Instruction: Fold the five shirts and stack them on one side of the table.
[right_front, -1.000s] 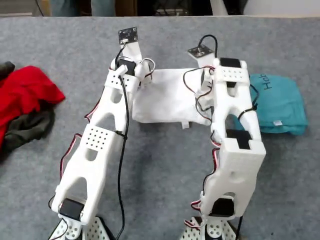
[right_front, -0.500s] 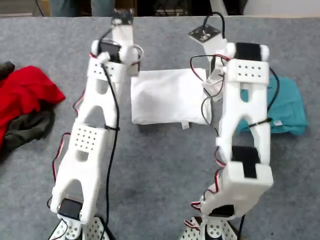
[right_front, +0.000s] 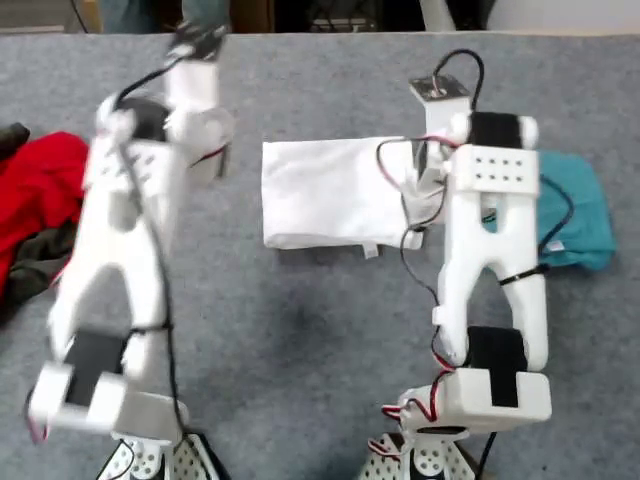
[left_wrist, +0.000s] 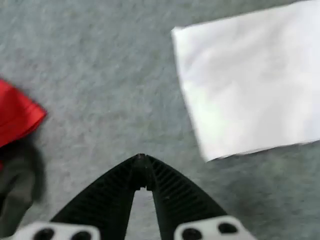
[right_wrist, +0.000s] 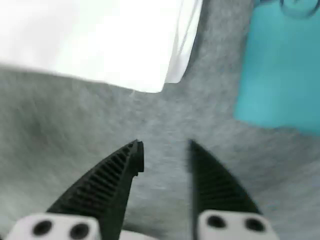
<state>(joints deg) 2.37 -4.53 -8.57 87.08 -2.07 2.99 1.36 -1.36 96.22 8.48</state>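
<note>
red shirt (right_front: 45, 185): crumpled at far left, unfolded.
left gripper (left_wrist: 142, 165): pressed together, empty; we see it has swung away leftward, toward the red shirt.
white shirt (right_front: 335, 195): folded flat mid-table, let go.
right gripper (right_wrist: 165, 150): spread, empty, pulled back beside it.
teal shirt (right_front: 575, 210): folded at right; we judge stacking comes next.

Grey, carpet-like table surface (right_front: 320, 340) across all views
</note>
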